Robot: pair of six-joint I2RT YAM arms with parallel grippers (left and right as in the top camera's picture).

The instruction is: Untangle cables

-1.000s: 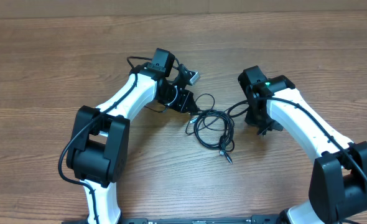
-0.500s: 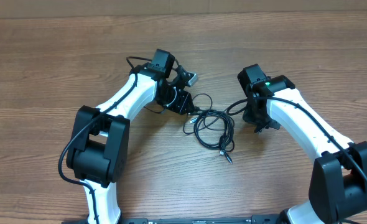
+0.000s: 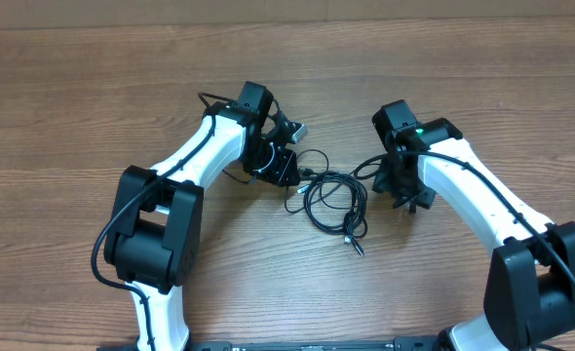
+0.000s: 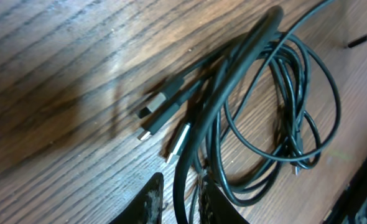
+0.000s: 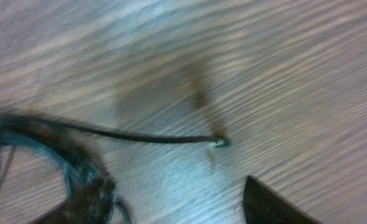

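On the left, we see the left arm (image 3: 195, 151) reaching in over the wooden table (image 3: 73, 88), with the left gripper (image 3: 286, 174) low at the left edge of the cables (image 3: 334, 200). In the left wrist view its two fingers (image 4: 147, 202) stand close together with one black strand running up between them. That strand looks raised off the wood, so we read it as pinched. Just beyond the fingertips, three plugs (image 4: 147, 115) lie side by side on the table, their cords running back into the bundle.

In the middle, the cables lie as a loose coil of several overlapping loops, flat on the table between the two grippers. One plug-tipped end (image 3: 358, 246) sticks out from the coil's lower edge toward the near side of the table. A single strand (image 3: 370, 168) leaves the coil's upper right and arcs toward the right arm.

On the right, the right gripper (image 3: 407, 195) hangs just beside the coil, its jaws spread apart. The right wrist view is blurred. There, a thin black cord ends in a small pale tip (image 5: 218, 142) on bare wood ahead of the wide-set fingers, touching neither. The dark mass of the coil sits at the lower left of that view.
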